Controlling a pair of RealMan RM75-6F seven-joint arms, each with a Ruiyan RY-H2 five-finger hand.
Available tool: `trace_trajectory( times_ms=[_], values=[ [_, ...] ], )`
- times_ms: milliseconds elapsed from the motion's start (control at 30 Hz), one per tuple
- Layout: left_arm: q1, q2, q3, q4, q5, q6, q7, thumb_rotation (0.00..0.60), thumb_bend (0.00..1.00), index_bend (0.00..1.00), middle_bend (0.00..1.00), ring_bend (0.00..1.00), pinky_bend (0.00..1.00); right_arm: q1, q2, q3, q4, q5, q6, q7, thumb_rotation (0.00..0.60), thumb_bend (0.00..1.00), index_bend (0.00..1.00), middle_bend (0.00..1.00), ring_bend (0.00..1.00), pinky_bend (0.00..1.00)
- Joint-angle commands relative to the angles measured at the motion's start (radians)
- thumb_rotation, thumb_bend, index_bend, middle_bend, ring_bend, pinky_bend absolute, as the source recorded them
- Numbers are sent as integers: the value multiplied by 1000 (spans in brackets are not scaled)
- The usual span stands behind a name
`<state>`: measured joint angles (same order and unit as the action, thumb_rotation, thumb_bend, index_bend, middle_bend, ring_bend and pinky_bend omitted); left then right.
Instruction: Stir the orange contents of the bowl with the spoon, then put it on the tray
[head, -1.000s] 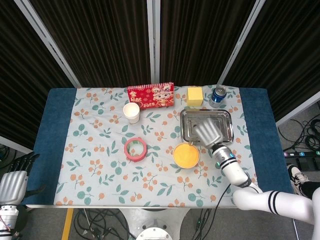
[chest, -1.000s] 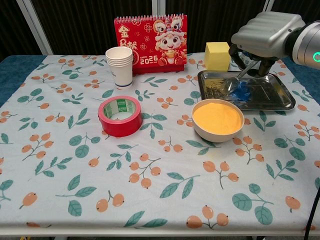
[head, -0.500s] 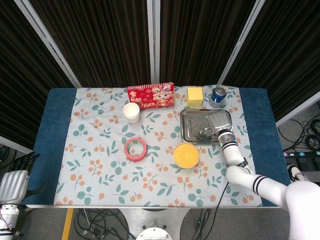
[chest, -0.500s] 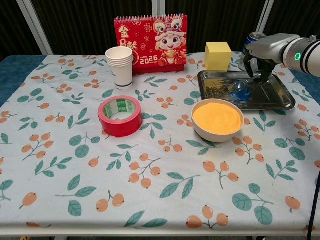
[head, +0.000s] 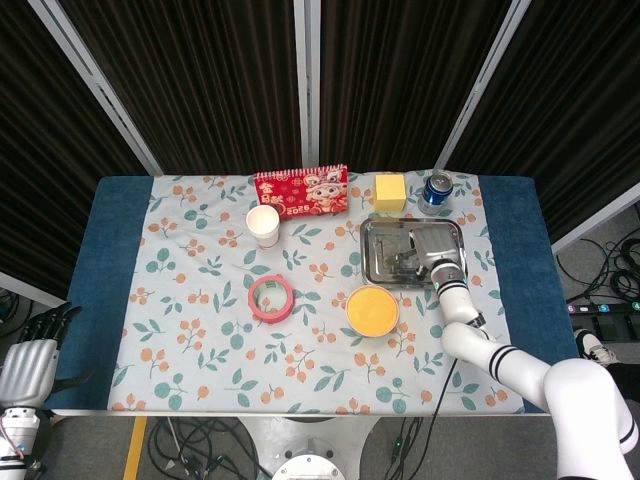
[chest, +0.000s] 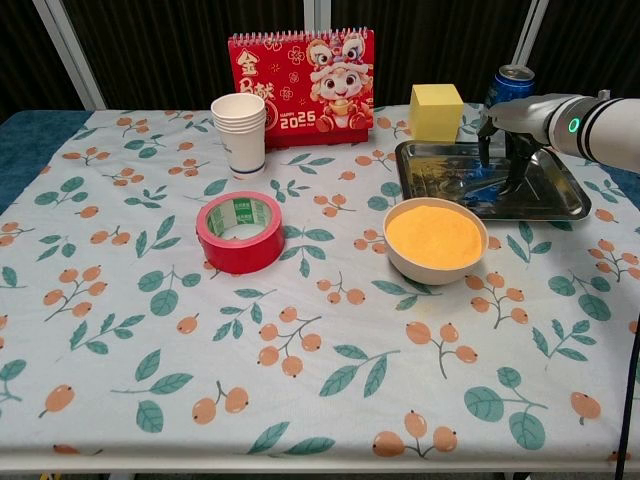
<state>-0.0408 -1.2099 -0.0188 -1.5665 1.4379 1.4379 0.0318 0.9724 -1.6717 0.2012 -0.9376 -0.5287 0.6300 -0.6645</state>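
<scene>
The white bowl (chest: 436, 240) of orange powder (head: 372, 310) stands right of the table's middle, just in front of the metal tray (chest: 560, 205). My right hand (chest: 515, 125) hangs low over the tray (head: 375, 262), fingers pointing down onto it. The blue spoon (chest: 487, 178) lies low on the tray's floor, its handle running up into those fingers, which have opened and let it go. In the head view the right hand (head: 437, 250) covers the tray's right half and hides the spoon. My left hand (head: 27, 362) rests off the table's near left corner, fingers apart, holding nothing.
A red tape roll (chest: 239, 232) lies left of the bowl. A stack of paper cups (chest: 239, 133), a red calendar (chest: 302, 72), a yellow block (chest: 436, 110) and a blue can (chest: 512, 82) line the back of the table.
My right hand has shifted above the tray and sunk lower. The spoon has gone from hanging steeply to lying nearly flat on the tray.
</scene>
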Motion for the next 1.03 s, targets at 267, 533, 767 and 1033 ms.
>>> trace_trajectory(
  times_ms=[267, 533, 767, 1033],
  values=[
    [4, 1, -9, 13, -1, 18, -16, 600, 142, 185, 178, 119, 125, -157, 341, -7, -479, -234, 273, 128, 600, 191, 394, 882, 865, 1000],
    [-6, -4, -23, 16, 5, 28, -6, 600, 142, 185, 179, 119, 125, -446, 598, -118, -761, -543, 548, 393, 600, 309, 394, 458, 422, 573],
    [-17, -3, -35, -7, 12, 39, 21, 600, 142, 185, 178, 119, 125, -666, 633, -241, -742, -844, 797, 600, 600, 320, 214, 227, 98, 245],
    [-27, 3, -35, -30, 11, 28, 44, 600, 142, 185, 178, 119, 125, -769, 585, -284, -661, -996, 921, 688, 600, 327, 195, 230, 96, 227]
  ],
)
